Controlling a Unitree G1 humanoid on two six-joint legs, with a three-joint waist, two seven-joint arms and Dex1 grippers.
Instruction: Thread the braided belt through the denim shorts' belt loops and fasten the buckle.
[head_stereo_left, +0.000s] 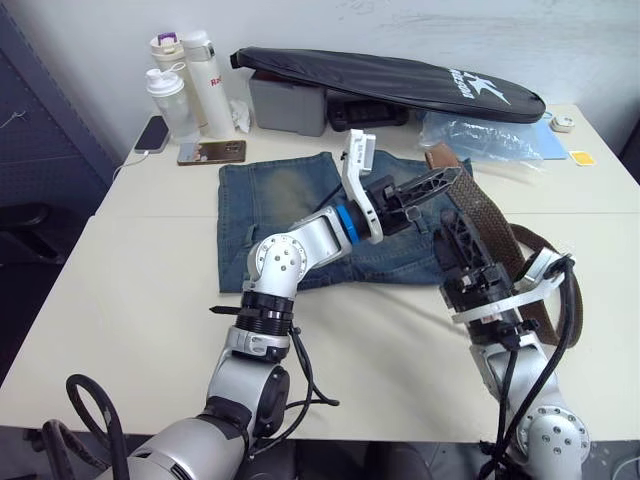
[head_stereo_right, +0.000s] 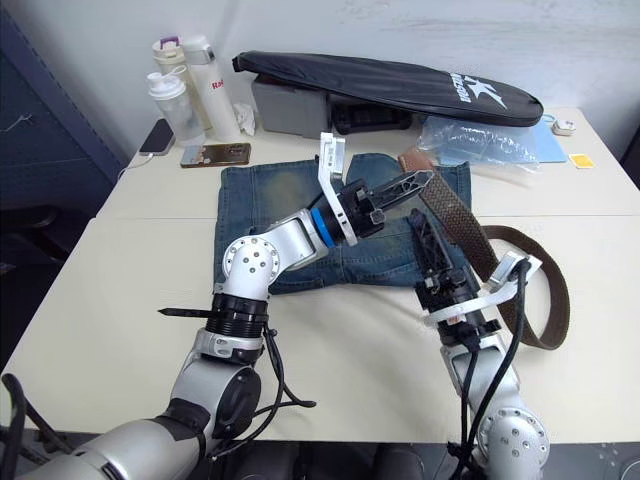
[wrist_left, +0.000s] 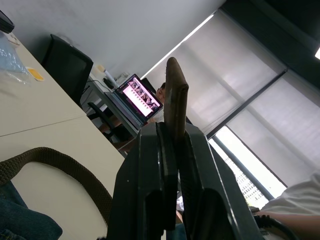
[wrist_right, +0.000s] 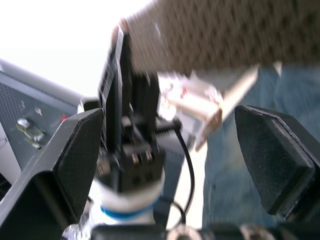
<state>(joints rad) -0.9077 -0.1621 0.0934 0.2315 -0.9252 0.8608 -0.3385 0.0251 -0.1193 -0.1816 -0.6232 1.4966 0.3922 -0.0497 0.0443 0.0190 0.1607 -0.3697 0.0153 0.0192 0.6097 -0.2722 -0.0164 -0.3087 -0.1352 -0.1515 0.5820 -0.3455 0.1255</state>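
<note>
Faded denim shorts (head_stereo_right: 290, 215) flat on table; braided belt (head_stereo_right: 470, 235) draped over right side.

An office: pale desks (head_stereo_left: 120, 300), open laptop (wrist_left: 137, 97), window roller blinds (wrist_left: 240, 75).
</note>
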